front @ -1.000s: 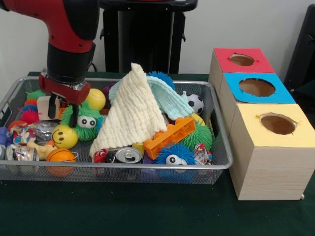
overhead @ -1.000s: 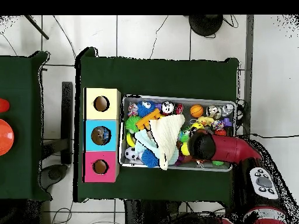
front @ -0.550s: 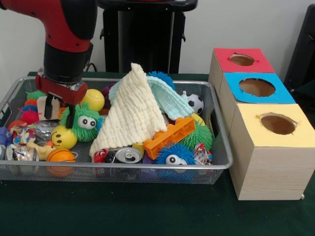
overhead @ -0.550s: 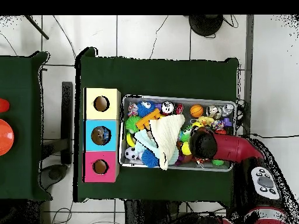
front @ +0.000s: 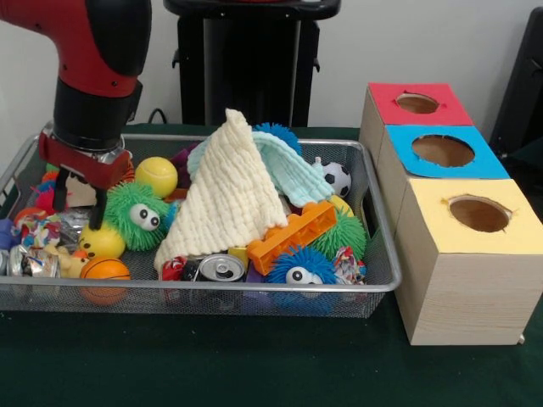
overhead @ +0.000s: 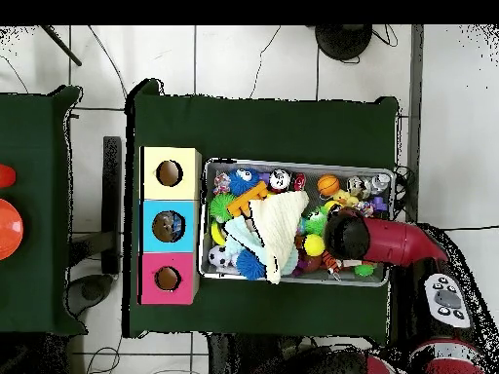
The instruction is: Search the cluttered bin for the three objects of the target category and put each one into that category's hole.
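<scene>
Bin (front: 373, 284), wire mesh, rectangular, sits on green table (front: 254, 365), packed with clutter. Just beside it, three wooden boxes in a row, each with a round hole on top: yellow box (front: 471, 254), blue box (front: 441, 153), red box (front: 416, 103). Arm (front: 89, 51), red and black, comes down over the bin's end farthest from the boxes. Cream cloth (front: 229, 191), ribbed, peaked like a tent, covers the bin's middle; pale blue cloth (front: 288, 170) partly under it. Orange brick (front: 293, 236), studded plastic, leans by spiky rubber balls: green one, blue one with googly eye. Can (front: 219, 268), metal, top showing. Small basketball (front: 103, 271), yellow ball (front: 157, 176), soccer ball (front: 337, 178). Gripper (front: 78, 199) low among the toys, fingers apart, nothing clearly held; its tips are partly hidden. Overhead, the arm hides it.
</scene>
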You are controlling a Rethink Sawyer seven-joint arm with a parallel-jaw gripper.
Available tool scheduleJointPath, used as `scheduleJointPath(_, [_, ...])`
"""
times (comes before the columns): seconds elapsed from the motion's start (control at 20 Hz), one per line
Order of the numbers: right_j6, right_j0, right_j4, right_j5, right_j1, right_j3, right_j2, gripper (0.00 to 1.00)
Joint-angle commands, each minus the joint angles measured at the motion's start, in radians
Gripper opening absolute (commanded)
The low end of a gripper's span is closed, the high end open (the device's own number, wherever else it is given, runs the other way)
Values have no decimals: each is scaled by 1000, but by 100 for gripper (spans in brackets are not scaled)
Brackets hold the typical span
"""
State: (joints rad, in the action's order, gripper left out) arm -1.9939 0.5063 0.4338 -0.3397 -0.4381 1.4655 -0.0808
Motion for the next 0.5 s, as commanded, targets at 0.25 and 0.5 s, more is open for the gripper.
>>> scheduleJointPath(0.25, [45, 64, 49, -24, 152, -44, 72, 100])
scheduleJointPath(0.5, [103, 94, 26, -115, 125, -11, 121, 100])
